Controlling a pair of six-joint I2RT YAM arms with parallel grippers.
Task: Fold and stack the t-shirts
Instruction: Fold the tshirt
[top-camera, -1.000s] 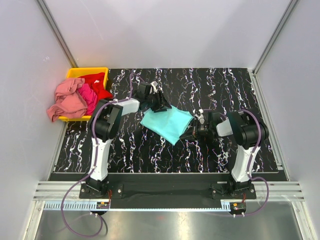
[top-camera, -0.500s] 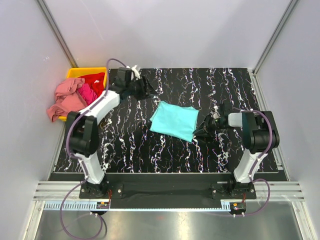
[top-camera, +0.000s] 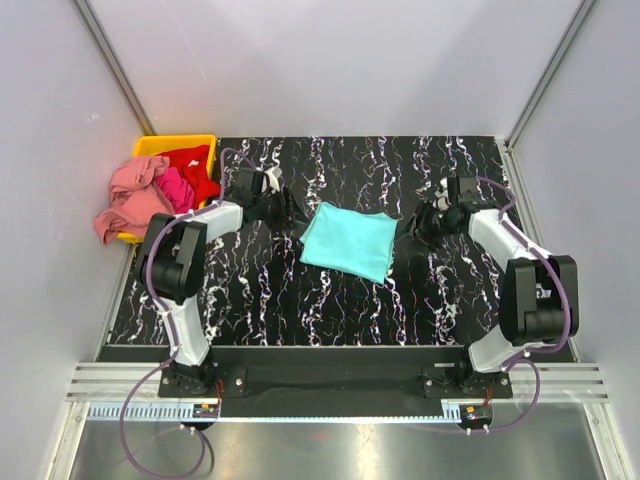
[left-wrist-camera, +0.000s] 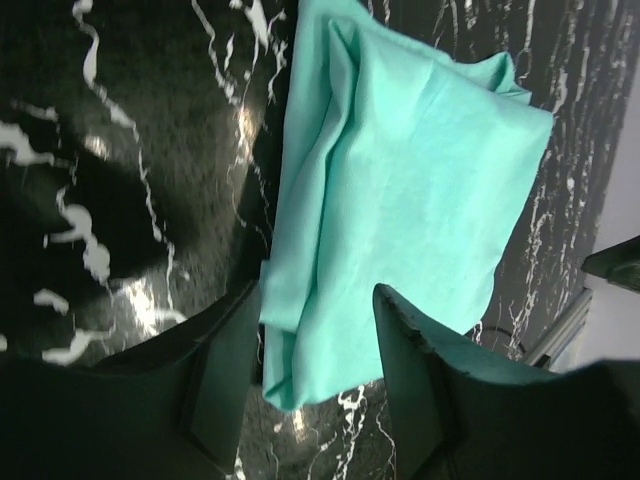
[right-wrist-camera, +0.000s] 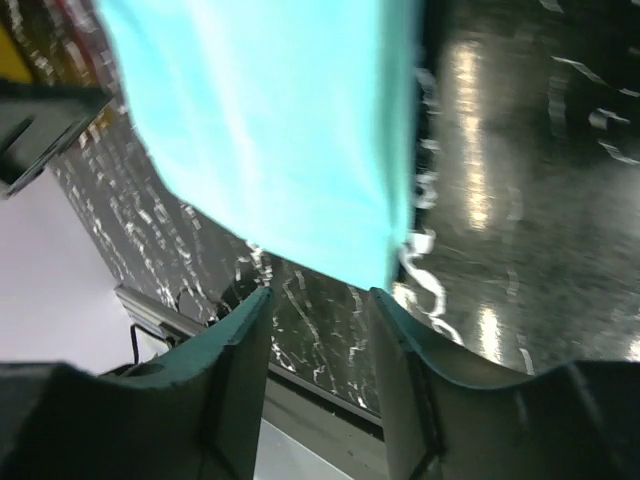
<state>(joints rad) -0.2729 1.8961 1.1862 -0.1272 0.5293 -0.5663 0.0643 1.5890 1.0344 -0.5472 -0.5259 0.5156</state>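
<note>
From above, the folded turquoise-teal t-shirt (top-camera: 348, 240) lay flat near the middle of the black, white-veined surface (top-camera: 300, 300), with bare room on every side. The left claw (top-camera: 288, 208) stood just off its left edge and the right claw (top-camera: 418, 226) just off its right edge. At the far-left corner, the yellow bin (top-camera: 150, 146) held the crumpled red t-shirt (top-camera: 195, 165) and magenta t-shirt (top-camera: 178, 188). The salmon pink t-shirt (top-camera: 130, 205) spilled over the bin's left rim.

In the left wrist view, the teal cloth showed soft creases and layered folded edges. The left claw's fingers (left-wrist-camera: 225, 370) stood apart, gripping nothing.

In the right wrist view, the shirt's smooth edge lay on the glossy surface. The right claw's fingers (right-wrist-camera: 235, 370) were spread and empty.
</note>
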